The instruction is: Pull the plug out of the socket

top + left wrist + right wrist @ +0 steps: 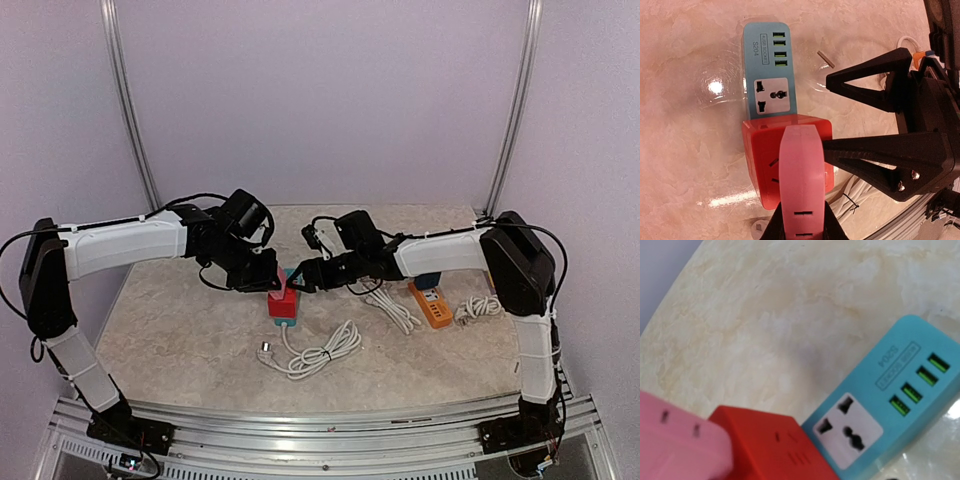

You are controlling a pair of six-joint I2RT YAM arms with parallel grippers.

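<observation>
Left pincer (265,270): clamped on pink plug (800,170) atop red adapter (760,165).
Right pincer (826,112): wide, beside red adapter.
Blue socket strip (767,55): table (180,330) centre.

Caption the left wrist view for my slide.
Left gripper grips pink plug over red adapter on blue strip; right gripper open beside.

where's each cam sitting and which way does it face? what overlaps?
Top external: above and behind the bases, looking down on the table; left arm and right arm show whole.
Left wrist: above the blue power strip, facing down; left fingers flank the pink plug at the bottom edge, right fingers enter from the right.
Right wrist: close over the strip, angled down; none of its own fingers show.
Shared: all three see strip, red cube and plug.
</observation>
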